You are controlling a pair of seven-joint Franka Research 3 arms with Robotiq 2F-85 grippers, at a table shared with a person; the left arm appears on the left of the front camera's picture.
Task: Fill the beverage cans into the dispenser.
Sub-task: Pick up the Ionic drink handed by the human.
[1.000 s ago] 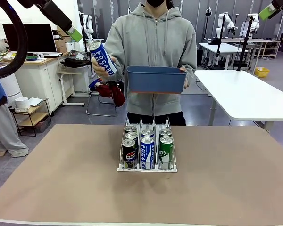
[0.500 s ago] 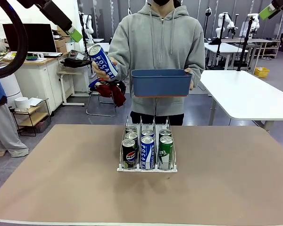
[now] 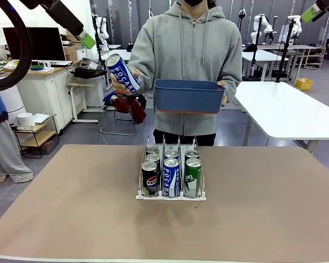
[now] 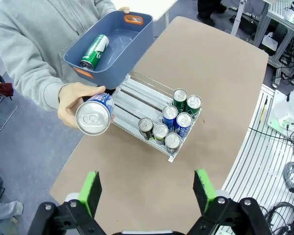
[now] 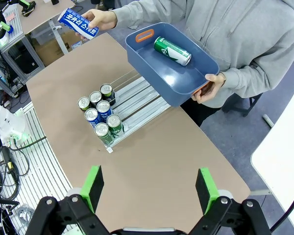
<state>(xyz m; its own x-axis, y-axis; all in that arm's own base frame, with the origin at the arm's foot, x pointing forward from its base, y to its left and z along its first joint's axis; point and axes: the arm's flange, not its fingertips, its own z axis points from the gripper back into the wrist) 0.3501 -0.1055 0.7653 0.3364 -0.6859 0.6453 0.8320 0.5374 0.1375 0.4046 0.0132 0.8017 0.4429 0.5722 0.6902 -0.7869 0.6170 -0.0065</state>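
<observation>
Brown matte table [image 3: 71,219] carries the dispenser [image 3: 171,197], a clear-and-white wire rack with three parallel lanes running away from the robot. Seven slim aluminium cans stand upright at its near end. A Pepsi can [image 3: 150,179] leads the left lane, a Pocari Sweat can [image 3: 171,176] the middle, a front green can [image 3: 193,176] the right. Left hand [image 4: 147,183] and right hand [image 5: 149,178] hang high above the table, jaws wide apart and empty. Beyond the far edge, a person holds a blue plastic bin [image 5: 171,73] with a loose green can [image 5: 172,51] lying on its side in it. The person also holds a second Pocari can [image 3: 124,74], long axis tilted, silver top up-left.
</observation>
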